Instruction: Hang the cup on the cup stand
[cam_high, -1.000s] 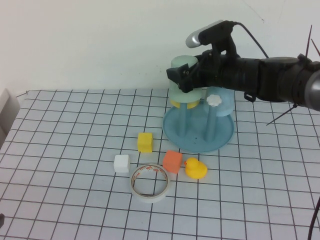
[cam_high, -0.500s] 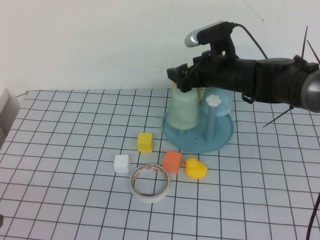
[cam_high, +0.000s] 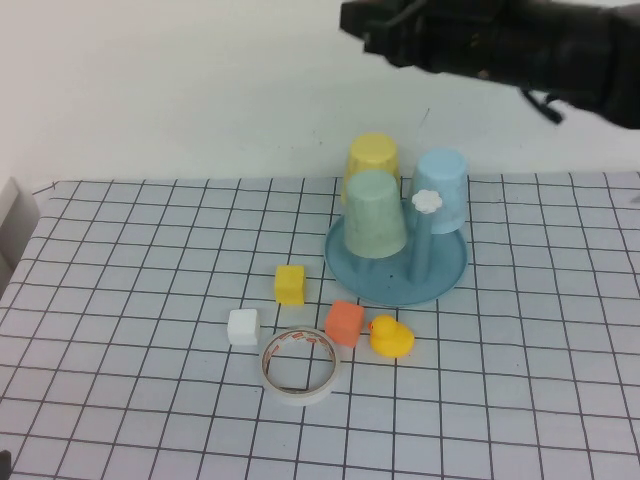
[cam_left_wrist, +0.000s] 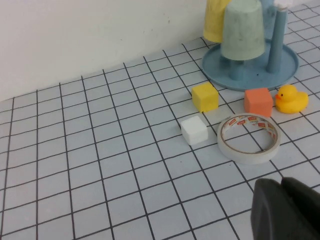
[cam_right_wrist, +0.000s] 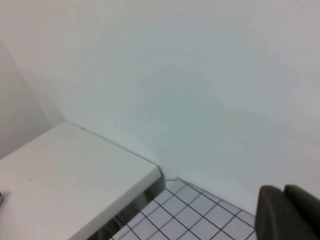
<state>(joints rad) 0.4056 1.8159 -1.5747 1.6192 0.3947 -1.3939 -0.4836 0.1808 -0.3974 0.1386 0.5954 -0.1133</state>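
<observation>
High view first: the cup (cam_high: 376, 214) is sitting upside down over a peg at about 9 o'clock on the cup stand (cam_high: 447, 277), so the hanging looks basically done to me. A yellow cup (cam_high: 372, 160) sits just behind it at 11 o'clock, a light blue cup (cam_high: 441, 186) is at 1 o'clock, and 1 bare peg with a white flower knob (cam_high: 428, 200) stands between them toward the front. The right claw (cam_high: 365, 22) is way up at the top edge, well above the stand, shut and holding nothing. Out front on the tabletop (cam_high: 120, 330) there's a yellow block (cam_high: 290, 284), a white block (cam_high: 243, 326), an orange block (cam_high: 345, 322), a rubber duck (cam_high: 391, 336) and a tape roll (cam_high: 299, 365). None of them touch the stand.

Left wrist view: the left claw (cam_left_wrist: 286, 210) is high over the tabletop, well away from the stand, fingers pressed together and empty. Looks parked. From here the cup (cam_left_wrist: 243, 29) shows hanging on its peg with its rim clear of the tray.

Right wrist view: mostly wall, a white ledge (cam_right_wrist: 70, 175) and a bit of grid, with the right claw (cam_right_wrist: 290, 212) closed in the corner.

My guess is we're at the retreat step. The only thing left is pulling the right arm back without swinging down into the 3 cups.
</observation>
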